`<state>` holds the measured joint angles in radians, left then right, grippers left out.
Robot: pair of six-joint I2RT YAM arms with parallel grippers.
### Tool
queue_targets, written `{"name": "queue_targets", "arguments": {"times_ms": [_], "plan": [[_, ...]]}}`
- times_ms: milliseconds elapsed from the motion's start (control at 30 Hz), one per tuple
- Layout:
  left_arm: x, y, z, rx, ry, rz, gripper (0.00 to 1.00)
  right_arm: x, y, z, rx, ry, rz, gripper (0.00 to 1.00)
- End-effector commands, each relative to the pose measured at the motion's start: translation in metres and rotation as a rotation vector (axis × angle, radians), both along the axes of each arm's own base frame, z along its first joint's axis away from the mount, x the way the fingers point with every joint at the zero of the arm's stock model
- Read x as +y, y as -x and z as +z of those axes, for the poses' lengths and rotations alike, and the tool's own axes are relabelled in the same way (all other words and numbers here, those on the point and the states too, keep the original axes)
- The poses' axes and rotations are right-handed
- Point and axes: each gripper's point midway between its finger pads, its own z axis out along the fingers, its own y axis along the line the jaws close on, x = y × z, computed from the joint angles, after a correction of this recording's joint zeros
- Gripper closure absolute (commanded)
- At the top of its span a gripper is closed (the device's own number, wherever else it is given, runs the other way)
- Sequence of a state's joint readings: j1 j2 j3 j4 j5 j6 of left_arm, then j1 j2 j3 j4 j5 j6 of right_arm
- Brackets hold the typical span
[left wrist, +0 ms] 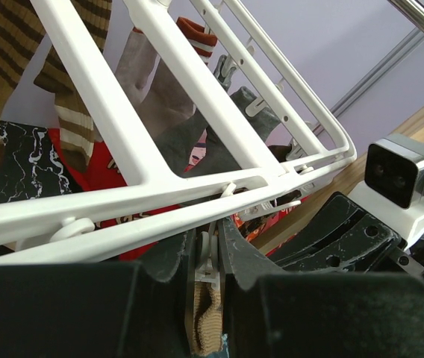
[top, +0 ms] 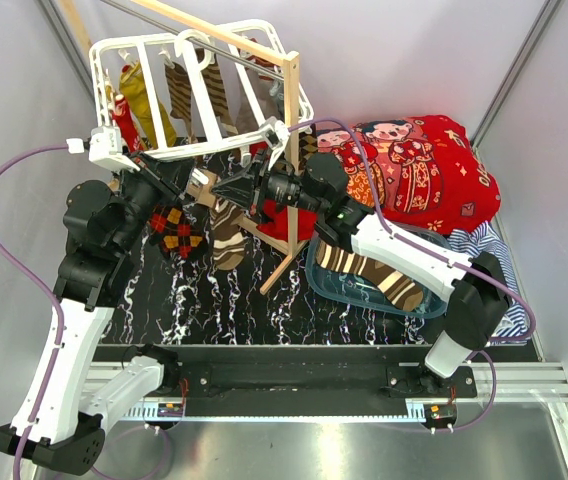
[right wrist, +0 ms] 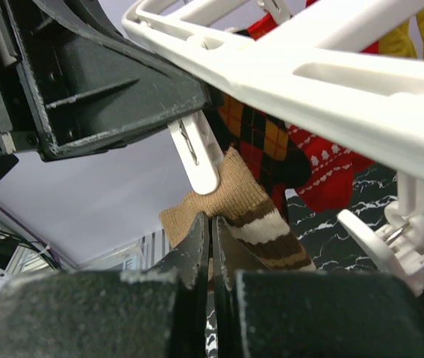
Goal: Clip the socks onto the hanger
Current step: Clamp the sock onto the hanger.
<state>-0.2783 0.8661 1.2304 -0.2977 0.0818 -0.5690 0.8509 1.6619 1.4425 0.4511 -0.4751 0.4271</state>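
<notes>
Black marbled desk, grey walls around it, bare-wood rack standing at the far middle. The white drying hanger hangs off the rack at far left.

Done so far, hanging from the hanger:
- mustard sock, far left
- brown patterned socks beside it
- argyle sock and red sock with white marks on the near side

In progress:
- Left tool is closed on a white clip under the hanger's near bar, looks like it's squeezing the clip.
- Right tool is closed on the cuff of a brown-and-cream striped sock, holding it up against that clip. The rest of the sock dangles over the desk.
- The clip tip overlaps the cuff. Can't tell if the cuff is actually between the clip's halves yet.
- I'd call this sock mid-clip, not hung.

Left to do:
- Another striped sock lies in the blue tub at near right, under the right arm. Can't see if more are beneath it.
- An unused clip dangles just right of the working one.

Red cartoon blanket at far right isn't part of the job.

Estimate: most of the way through, with one sock being clipped and at least one to go.
</notes>
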Motion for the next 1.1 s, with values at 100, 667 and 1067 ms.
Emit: {"name": "queue_targets", "arguments": {"times_ms": [100, 667, 1067], "plan": [[-0.005, 0.005, 0.017, -0.039, 0.024, -0.034, 0.88, -0.002, 0.013, 0.051, -0.088, -0.105, 0.029, 1.0], [-0.01, 0.011, 0.023, -0.048, 0.046, -0.068, 0.88, 0.004, 0.01, 0.043, -0.085, -0.094, 0.028, 1.0], [-0.013, 0.012, 0.024, -0.047, 0.057, -0.086, 0.87, 0.008, 0.011, 0.049, -0.101, -0.107, 0.033, 1.0]]}}
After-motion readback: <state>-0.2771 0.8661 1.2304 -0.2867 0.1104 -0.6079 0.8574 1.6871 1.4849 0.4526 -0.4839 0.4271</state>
